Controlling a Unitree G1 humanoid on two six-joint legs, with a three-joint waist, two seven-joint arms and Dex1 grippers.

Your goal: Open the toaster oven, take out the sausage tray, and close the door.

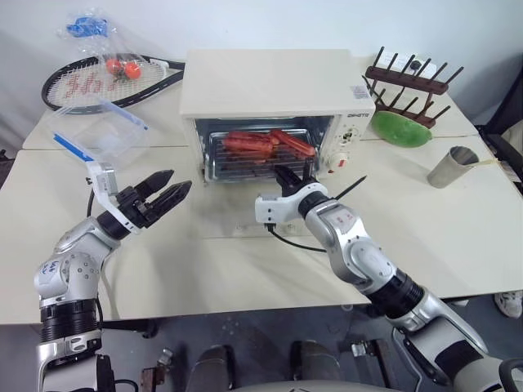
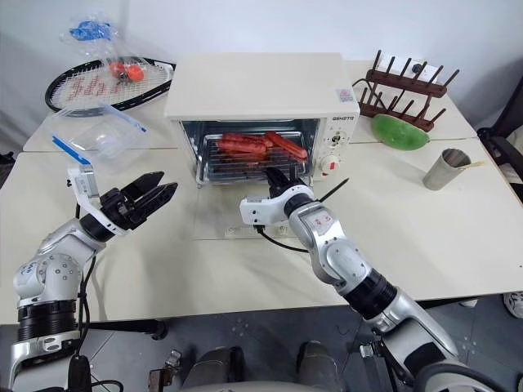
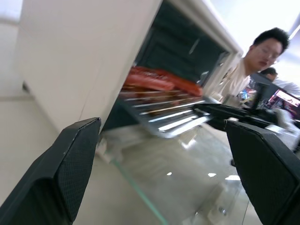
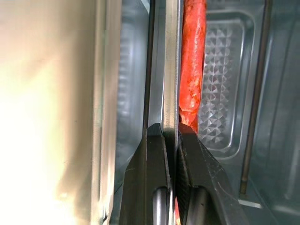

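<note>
Left gripper (image 1: 167, 191) hovers with black fingers spread wide (holding nothing); right gripper (image 1: 292, 176) pinches the front rim of the shiny silver sausage tray (image 1: 257, 159) inside the boxy cream-white toaster oven (image 1: 270, 98), glass door (image 2: 245, 214) lying flat.

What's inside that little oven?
A metal tray of red sausages, its front rim pinched by the right gripper. The oven's back is hidden behind them.
</note>
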